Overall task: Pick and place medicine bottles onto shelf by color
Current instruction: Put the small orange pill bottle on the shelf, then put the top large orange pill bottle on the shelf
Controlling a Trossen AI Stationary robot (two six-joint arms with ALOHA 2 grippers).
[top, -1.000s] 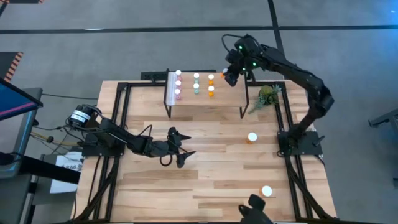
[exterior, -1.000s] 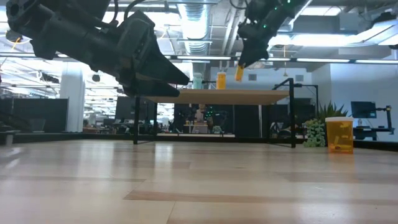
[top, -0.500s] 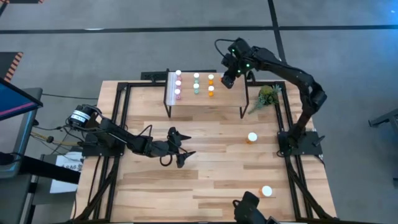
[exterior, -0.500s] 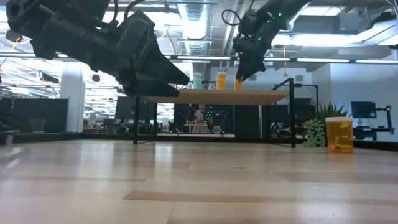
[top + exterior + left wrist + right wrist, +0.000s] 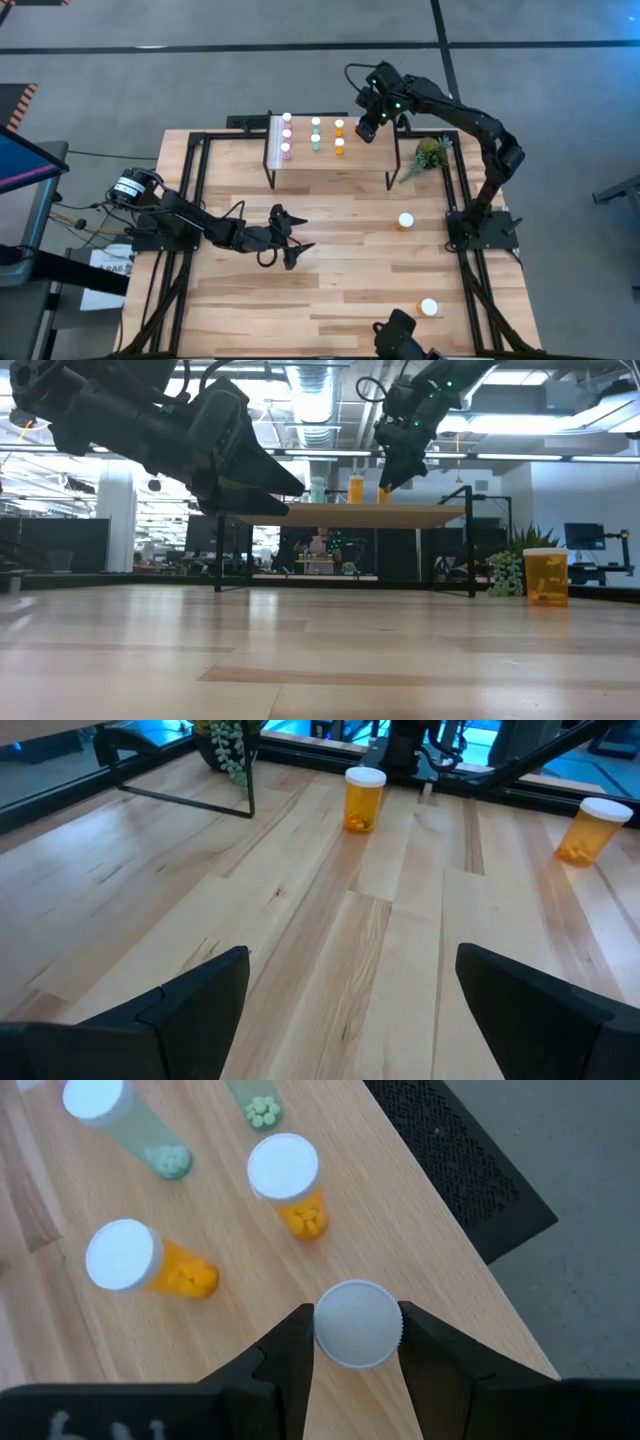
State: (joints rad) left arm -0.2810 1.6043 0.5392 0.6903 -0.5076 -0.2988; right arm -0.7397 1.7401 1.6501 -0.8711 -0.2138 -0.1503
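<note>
As the right hand (image 5: 357, 1342) grips a white-capped bottle (image 5: 358, 1323) by the cap, it holds it low over the shelf (image 5: 372, 160) near the far right corner, just beside two orange bottles (image 5: 289, 1183), apparently to extend the orange row. Pink (image 5: 286, 133) and green bottles (image 5: 315, 133) stand in rows toward the shelf's left edge. Two wider orange bottles (image 5: 405, 221) wait near the worktop's (image 5: 330, 280) right edge. A second ago, the bottle hung higher. The left hand (image 5: 292, 240) rests open mid-worktop, unmoved.
</note>
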